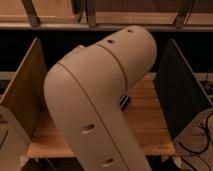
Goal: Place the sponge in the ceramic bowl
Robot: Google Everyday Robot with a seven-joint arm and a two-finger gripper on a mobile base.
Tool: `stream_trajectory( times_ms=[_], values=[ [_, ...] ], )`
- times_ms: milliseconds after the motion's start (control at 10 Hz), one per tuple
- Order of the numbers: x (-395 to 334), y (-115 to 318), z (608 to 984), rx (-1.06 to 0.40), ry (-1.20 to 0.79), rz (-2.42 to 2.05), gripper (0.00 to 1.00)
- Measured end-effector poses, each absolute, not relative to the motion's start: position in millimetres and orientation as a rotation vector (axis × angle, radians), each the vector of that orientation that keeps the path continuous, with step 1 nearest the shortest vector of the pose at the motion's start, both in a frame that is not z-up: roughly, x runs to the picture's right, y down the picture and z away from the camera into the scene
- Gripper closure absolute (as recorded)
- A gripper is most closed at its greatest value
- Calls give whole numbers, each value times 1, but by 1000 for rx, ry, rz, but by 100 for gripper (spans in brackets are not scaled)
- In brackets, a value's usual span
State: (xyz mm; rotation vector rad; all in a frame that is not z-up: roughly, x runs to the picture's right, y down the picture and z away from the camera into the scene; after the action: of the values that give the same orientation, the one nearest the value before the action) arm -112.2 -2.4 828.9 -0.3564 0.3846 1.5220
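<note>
The robot arm (97,100) fills the middle of the view, a thick beige limb bent like an elbow above the wooden table (147,125). Its upper segment slants up toward the table's far right part, and its lower segment drops past the table's near edge and out of the bottom of the view. Small round holes dot its shell. It covers the greater share of the table top, leaving bare only a light plank strip at the table's right side and a narrow band along the near left edge.

A tan board (24,97) stands upright at the table's left end, and a dark panel (181,95) stands upright at its right end. Behind and above the table runs a pale shelf edge (150,21) with slanted metal struts rising from it, and the space between shelf and table is dark. Black cables (200,137) lie beyond the table's right end, low down.

A small dark object lying near the middle of the table peeks out from behind the arm; the gripper is hidden. Whether it is open or closed, or has hold of anything, I cannot tell. The sponge is not visible anywhere on the uncovered parts of the table
</note>
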Motion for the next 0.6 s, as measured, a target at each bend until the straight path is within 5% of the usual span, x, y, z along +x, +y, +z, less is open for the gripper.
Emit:
stream_trajectory(
  times_ms=[600],
  values=[
    [-115, -2, 829, -358, 383, 1517, 32]
  ],
)
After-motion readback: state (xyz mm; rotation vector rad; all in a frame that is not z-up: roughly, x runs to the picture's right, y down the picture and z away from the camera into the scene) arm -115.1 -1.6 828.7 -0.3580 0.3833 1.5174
